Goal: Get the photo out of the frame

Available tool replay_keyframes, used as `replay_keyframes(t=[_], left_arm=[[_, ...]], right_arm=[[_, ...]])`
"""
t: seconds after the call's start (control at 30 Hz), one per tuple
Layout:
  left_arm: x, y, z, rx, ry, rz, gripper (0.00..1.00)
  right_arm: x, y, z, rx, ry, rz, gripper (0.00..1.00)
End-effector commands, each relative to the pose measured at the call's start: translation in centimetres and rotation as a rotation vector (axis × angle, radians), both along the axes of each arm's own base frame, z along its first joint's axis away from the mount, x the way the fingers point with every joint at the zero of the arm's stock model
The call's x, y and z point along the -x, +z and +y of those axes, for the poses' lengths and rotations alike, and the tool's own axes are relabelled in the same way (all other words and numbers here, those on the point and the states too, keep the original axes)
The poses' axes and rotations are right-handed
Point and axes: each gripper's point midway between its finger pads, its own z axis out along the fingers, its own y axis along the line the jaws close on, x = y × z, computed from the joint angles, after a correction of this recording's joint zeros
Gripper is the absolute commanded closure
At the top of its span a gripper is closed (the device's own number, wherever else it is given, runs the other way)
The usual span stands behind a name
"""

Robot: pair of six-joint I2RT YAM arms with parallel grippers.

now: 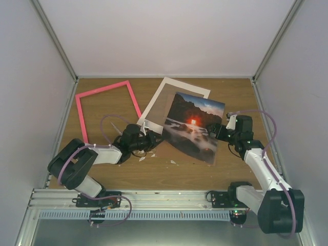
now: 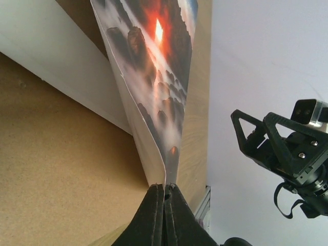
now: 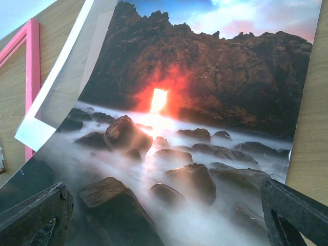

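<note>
The photo [image 1: 192, 128] of dark cliffs and a red sun lies slanted at the table's middle, outside the frame [image 1: 102, 88]. That frame is a thin pink rectangle lying empty at the back left. My left gripper [image 1: 149, 139] is shut on the photo's left edge, which curls up from between its jaws in the left wrist view [image 2: 165, 185]. The print [image 2: 154, 66] bends away from there. My right gripper [image 1: 218, 131] stands open at the photo's right edge. In its own view the photo [image 3: 195, 102] fills the space between the spread fingers [image 3: 36, 215], and the gripper [image 3: 164, 205] holds nothing.
A white mat [image 1: 180, 85] over a brown backing board [image 1: 161, 105] lies under the photo's far-left part, beside the frame. Small white scraps [image 1: 172, 162] dot the wood near the photo's near edge. White walls enclose the table, and a metal rail [image 1: 164, 197] runs along its near edge.
</note>
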Motion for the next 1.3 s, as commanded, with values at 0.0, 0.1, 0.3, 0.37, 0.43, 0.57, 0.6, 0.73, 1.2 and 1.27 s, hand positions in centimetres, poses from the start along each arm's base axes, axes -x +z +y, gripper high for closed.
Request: replay_keyframes(t=[0.0, 0.1, 0.3, 0.37, 0.43, 0.57, 0.6, 0.73, 1.2, 1.27], left_arm=[[-0.3, 1.0, -0.1, 0.030, 0.066, -0.030, 1.00], [0.6, 0.1, 0.9, 0.007, 0.130, 0.003, 1.00], [1.7, -1.0, 2.7, -0.026, 0.228, 0.037, 1.00], [1.9, -1.0, 3.1, -0.030, 0.247, 0.038, 1.00], [2.1, -1.2, 3.2, -0.036, 0.261, 0.046, 1.00], [2.7, -1.8, 1.6, -0.044, 0.211, 0.070, 1.00], [2.8, -1.9, 1.1, -0.047, 0.193, 0.074, 0.99], [3.3, -2.0, 0.3, -0.051, 0.165, 0.087, 0.90], [3.4, -0.2, 5.0, -0.238, 0.290, -0.009, 0.46], [3.3, -0.2, 6.5, -0.305, 0.322, -0.032, 0.43]], right_arm=[[0.1, 0.1, -0.2, 0.018, -0.004, -0.019, 0.00], [0.2, 0.0, -0.3, 0.021, -0.008, -0.023, 0.01], [0.1, 0.0, -0.1, 0.007, -0.003, -0.024, 0.00], [0.1, 0.1, -0.2, 0.008, -0.005, -0.026, 0.01], [0.1, 0.1, -0.2, 0.010, -0.005, -0.028, 0.00], [0.1, 0.0, -0.1, 0.004, -0.003, -0.027, 0.00], [0.1, 0.1, 0.0, 0.000, -0.001, -0.026, 0.00], [0.0, 0.5, -0.1, 0.001, -0.007, -0.035, 0.00], [-0.6, 3.1, -1.5, 0.076, -0.061, -0.073, 0.00], [-0.6, 4.0, -2.2, 0.105, -0.085, -0.093, 0.00]])
